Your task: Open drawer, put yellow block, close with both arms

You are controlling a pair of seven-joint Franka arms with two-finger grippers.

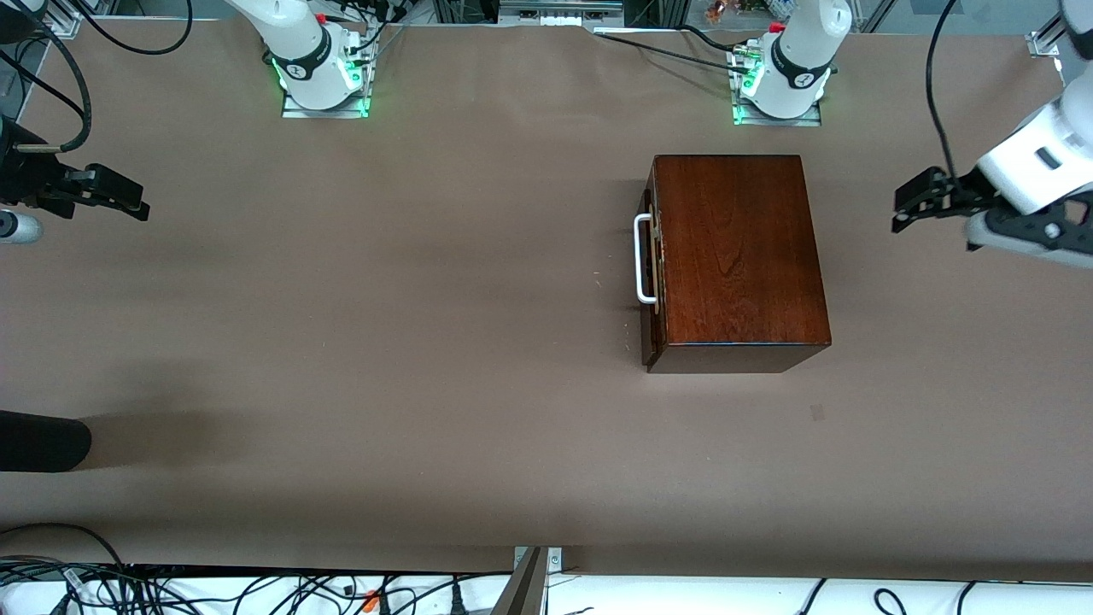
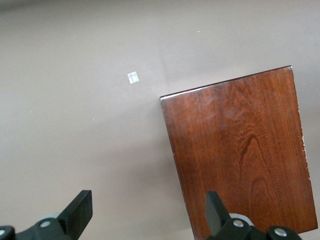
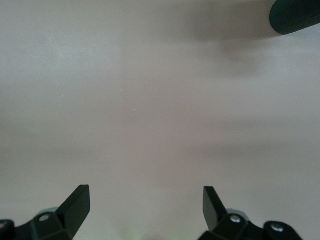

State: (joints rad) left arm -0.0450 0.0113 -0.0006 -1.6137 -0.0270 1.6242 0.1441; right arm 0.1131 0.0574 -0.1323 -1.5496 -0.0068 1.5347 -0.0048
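The glossy reddish-brown box (image 1: pixel 739 256) stands on the table near the left arm's base. Its drawer (image 1: pixel 651 256) is pushed in, and the white bar handle (image 1: pixel 642 259) faces the right arm's end of the table. My left gripper (image 1: pixel 907 205) hangs open over the table beside the box's closed end, holding nothing. In the left wrist view the left gripper (image 2: pixel 147 202) has one finger (image 2: pixel 216 210) over the box top (image 2: pixel 240 150). My right gripper (image 1: pixel 137 201) (image 3: pixel 145 200) is open and empty over bare table at the right arm's end. The yellow block is out of view.
A black rounded object (image 1: pixel 43 440) (image 3: pixel 295 15) pokes in over the table edge at the right arm's end. A small pale square mark (image 1: pixel 817 412) (image 2: pixel 133 77) lies on the brown table cover, nearer the front camera than the box. Cables run along the table's front edge.
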